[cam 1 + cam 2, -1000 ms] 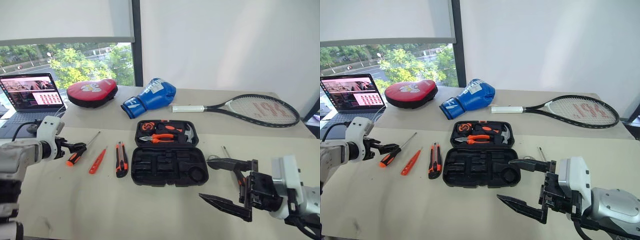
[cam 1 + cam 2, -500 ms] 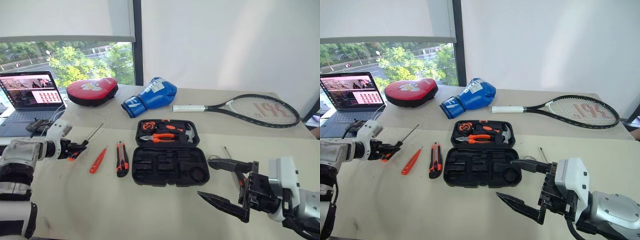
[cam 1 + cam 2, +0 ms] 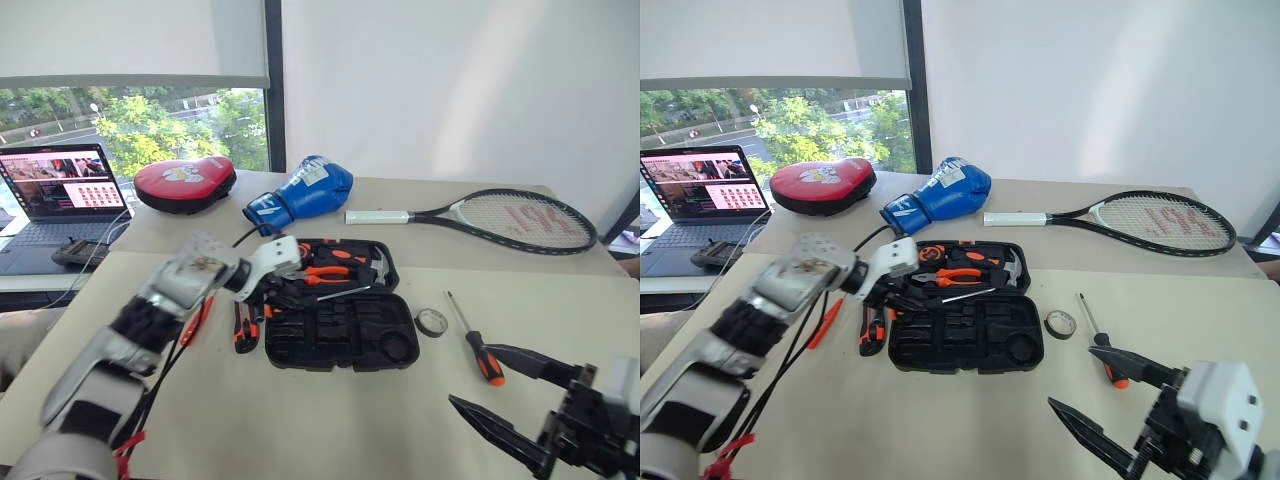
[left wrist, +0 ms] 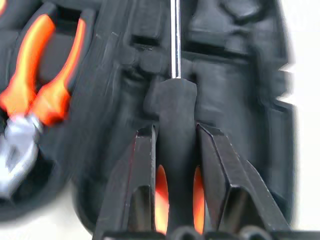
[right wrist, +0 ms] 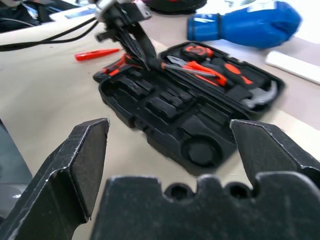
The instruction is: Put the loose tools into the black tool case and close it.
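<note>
Left end effector [image 4: 174,150] clamps the screwdriver [image 4: 173,107] by its grippy handle, centre frame: light, stiff, shaft slippery. Right end effector [image 3: 520,400] gapes empty, lower right.

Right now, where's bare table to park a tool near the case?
Free: the strip in front of the black tool case, across to the right gripper. Also between the case and the racket. Crowded: left of the case, where the left gripper, utility knife and thin orange screwdriver bunch; right has the tape roll and screwdriver.
</note>
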Robot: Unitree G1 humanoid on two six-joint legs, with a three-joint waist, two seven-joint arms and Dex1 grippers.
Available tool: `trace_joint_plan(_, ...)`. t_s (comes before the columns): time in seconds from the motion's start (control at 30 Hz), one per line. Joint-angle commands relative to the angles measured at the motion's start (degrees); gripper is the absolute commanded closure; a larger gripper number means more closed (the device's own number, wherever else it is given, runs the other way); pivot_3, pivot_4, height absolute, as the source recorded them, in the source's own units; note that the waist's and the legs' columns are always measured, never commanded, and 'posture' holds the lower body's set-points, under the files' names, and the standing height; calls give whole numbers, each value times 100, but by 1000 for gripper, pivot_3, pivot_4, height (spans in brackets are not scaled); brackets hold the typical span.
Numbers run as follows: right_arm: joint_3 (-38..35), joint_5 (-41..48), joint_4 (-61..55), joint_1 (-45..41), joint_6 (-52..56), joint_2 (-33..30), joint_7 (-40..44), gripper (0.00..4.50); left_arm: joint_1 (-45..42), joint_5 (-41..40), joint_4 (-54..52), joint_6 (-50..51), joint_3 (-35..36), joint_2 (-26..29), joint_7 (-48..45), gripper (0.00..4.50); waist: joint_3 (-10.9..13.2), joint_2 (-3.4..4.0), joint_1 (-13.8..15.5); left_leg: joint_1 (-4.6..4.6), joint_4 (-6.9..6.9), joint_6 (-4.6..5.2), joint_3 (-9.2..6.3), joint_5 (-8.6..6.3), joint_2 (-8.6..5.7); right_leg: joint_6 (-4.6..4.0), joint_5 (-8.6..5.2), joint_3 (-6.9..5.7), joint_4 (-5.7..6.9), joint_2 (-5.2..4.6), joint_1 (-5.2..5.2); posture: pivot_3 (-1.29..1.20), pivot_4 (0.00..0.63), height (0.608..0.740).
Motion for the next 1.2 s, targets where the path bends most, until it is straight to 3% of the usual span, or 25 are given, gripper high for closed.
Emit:
trace_joint_plan(0.03,-164,20,-128,364,-605,20,-34,0,-391,411,794,-455,-128,-383,30,3719,-1,2,-32,2,-1,1,0,0,0,1,-1,1,0,0,0,0,150,740)
trace_joint_plan(0.3,286,-250,-128,1401,-1852,-77,-359,0,-887,1264,2539,-1891,-416,-864,-137,3719,0,2,25,-12,1,9,2,-6,0,4,-3,0,-3,-8,-12,0,150,740)
trace_joint_plan(0.5,619,-462,-128,1701,-2362,-325,-717,0,-1112,1609,3197,-2489,-354,-1104,-152,3719,0,1,52,-32,31,20,-5,-12,1,7,-4,-7,-1,-26,-16,0,150,740)
trace_joint_plan(0.57,681,-507,-128,1771,-2453,-371,-785,0,-1124,1601,3271,-2653,-243,-1149,-124,2728,0,2,62,-33,34,22,-6,-13,1,10,-2,-7,-1,-28,-14,0,150,740)
trace_joint_plan(0.73,794,-607,-128,1927,-2650,-450,-888,0,-1059,850,2564,-2234,587,-911,-597,1031,1,1,73,-41,40,25,-7,-14,1,13,1,-7,0,-32,-18,0,150,740)
trace_joint_plan(0.8,829,-637,-128,1888,-2618,-454,-920,0,-787,209,1720,-1535,1165,-676,-863,1031,3,2,45,-52,40,25,-7,-14,5,12,2,-7,1,-31,-31,0,150,740)
trace_joint_plan(0.87,872,-650,-128,1802,-2570,-485,-977,0,-492,-152,1096,-787,1523,-587,-763,1474,1,7,15,-52,40,24,-9,-15,10,15,-1,-7,1,-31,-33,0,150,740)
trace_joint_plan(0.97,983,-683,-128,1564,-2437,-578,-1083,0,266,-440,63,200,2126,-962,468,2578,-18,39,20,-32,39,7,-9,-11,9,25,-8,-3,-1,-32,-14,0,150,740)
trace_joint_plan(1.13,1151,-665,-128,1203,-2301,-765,-1326,0,1294,-164,-611,166,2781,-1973,2821,4484,-9,24,82,-32,45,31,-17,-25,-1,32,-5,-2,-2,-42,-2,0,150,740)
trace_joint_plan(1.2,1208,-658,-128,1141,-2283,-816,-1395,0,1591,-38,-702,-2,2861,-2237,3449,4484,-9,23,77,-32,49,29,-17,-24,-1,30,0,-2,-1,-40,-3,0,150,740)
